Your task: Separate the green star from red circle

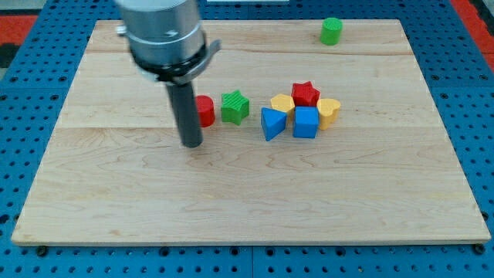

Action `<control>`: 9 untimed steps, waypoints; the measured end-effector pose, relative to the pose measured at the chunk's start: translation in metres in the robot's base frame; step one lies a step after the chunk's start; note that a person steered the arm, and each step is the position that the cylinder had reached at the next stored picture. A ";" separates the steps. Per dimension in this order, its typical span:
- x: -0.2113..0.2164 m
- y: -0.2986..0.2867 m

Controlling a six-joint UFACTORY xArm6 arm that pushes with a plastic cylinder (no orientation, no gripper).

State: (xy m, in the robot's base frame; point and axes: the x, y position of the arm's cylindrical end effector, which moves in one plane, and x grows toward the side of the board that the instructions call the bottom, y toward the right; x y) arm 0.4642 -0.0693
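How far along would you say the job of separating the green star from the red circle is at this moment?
Done: little; the green star sits just right of the red circle, with only a narrow gap. In hand: my tip is at the circle's left, slightly nearer the view's bottom, and the rod hides part of the circle. Left: pushing one block well away from the other.

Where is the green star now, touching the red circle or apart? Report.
Apart. A thin strip of board shows between the green star and the red circle. My tip sits at the circle's lower left.
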 end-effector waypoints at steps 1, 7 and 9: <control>-0.030 0.020; -0.137 0.139; -0.110 0.101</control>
